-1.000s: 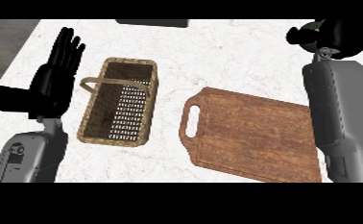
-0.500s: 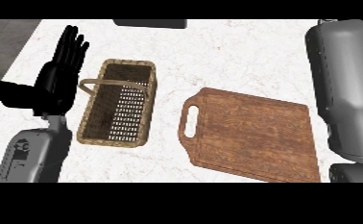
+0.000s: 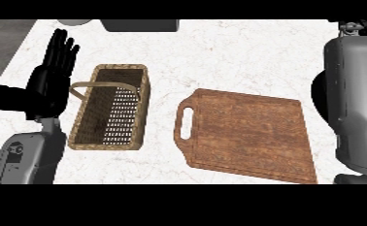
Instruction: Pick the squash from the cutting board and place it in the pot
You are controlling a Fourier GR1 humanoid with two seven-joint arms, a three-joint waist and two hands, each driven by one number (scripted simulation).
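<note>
Wooden cutting board (image 3: 251,135) lies bare on my feed, with no squash on it or anywhere else I can see. Left of it stands the wicker basket (image 3: 109,107), unmoved, and beyond that my left hand (image 3: 52,77) still rests, fingers straight. My right forearm (image 3: 348,94) has lifted past the board's right edge; its hand has left view.

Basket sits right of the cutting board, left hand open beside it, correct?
Not quite. The head view shows the basket left of the cutting board, not right. The left hand is open beside the basket, as you said.
</note>
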